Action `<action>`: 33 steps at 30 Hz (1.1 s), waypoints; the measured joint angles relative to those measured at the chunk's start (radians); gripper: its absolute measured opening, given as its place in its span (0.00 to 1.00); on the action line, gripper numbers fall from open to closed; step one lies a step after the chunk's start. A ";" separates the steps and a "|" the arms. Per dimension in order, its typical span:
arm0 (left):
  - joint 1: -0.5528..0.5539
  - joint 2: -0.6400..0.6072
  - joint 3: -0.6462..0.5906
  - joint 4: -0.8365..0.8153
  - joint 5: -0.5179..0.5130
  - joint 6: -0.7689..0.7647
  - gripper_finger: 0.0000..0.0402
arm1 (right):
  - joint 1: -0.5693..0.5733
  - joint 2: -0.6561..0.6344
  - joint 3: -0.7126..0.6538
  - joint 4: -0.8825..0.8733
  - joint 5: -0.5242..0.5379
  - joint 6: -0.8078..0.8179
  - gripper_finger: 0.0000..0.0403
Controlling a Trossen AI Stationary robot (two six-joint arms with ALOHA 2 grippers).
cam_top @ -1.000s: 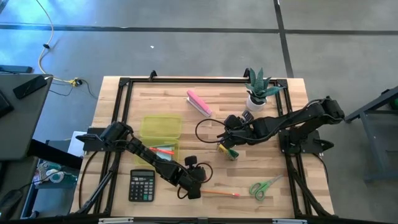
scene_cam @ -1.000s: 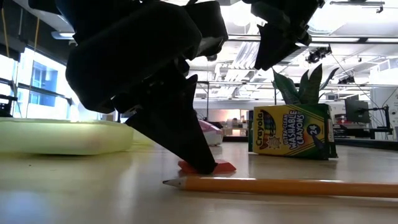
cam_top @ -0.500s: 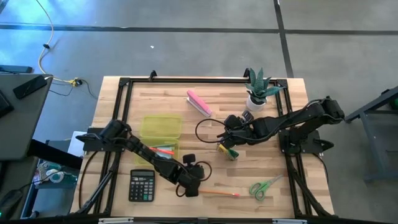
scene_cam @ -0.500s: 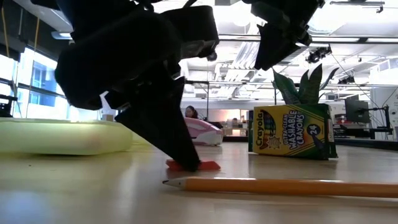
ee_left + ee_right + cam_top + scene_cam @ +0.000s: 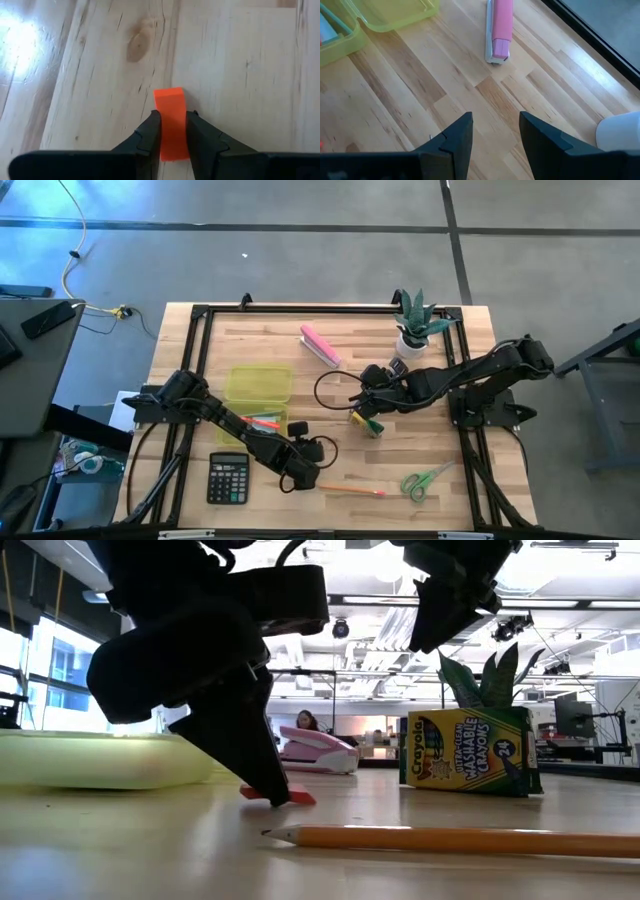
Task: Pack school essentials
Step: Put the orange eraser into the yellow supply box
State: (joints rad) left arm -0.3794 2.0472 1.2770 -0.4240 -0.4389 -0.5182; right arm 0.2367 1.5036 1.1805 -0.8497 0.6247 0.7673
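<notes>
My left gripper (image 5: 298, 470) is near the table's front, right of the calculator, shut on a small red eraser (image 5: 169, 107), which also shows in the low view (image 5: 285, 796). A pencil (image 5: 350, 491) lies on the wood just in front of it (image 5: 450, 838). My right gripper (image 5: 362, 408) hangs open above the yellow-green crayon box (image 5: 368, 424), which stands upright on the table (image 5: 470, 752). Green-handled scissors (image 5: 425, 480) lie flat near the front right. An orange marker (image 5: 264, 422) lies in the yellow-green container (image 5: 258, 392). My left gripper pinches the eraser's long sides (image 5: 172, 135) between its two fingers (image 5: 147, 135), which lie along it, and one end (image 5: 168, 95) sticks out past the tips. The fingers slant down from above. The eraser sits low at the tabletop; whether it touches the wood I cannot tell.
A black calculator (image 5: 228, 478) lies left of my left gripper. A pink stapler (image 5: 320, 346) lies toward the far edge, also in the right wrist view (image 5: 499, 30). A potted plant (image 5: 415, 325) stands at the far right. A black cable loops across the middle.
My left gripper has moved toward the table's left and slightly toward the far edge, carrying the eraser with it, away from the pencil and toward the container. The pencil and crayon box have stayed in place. My right arm has kept still.
</notes>
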 joint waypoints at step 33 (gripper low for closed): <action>-0.075 -0.483 -0.134 -0.568 -0.271 -0.246 0.16 | 0.000 0.001 0.001 0.016 -0.011 0.003 0.38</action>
State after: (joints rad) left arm -0.4546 1.5638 1.1427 -0.9925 -0.7095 -0.7645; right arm 0.2363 1.5043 1.1812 -0.8341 0.6135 0.7700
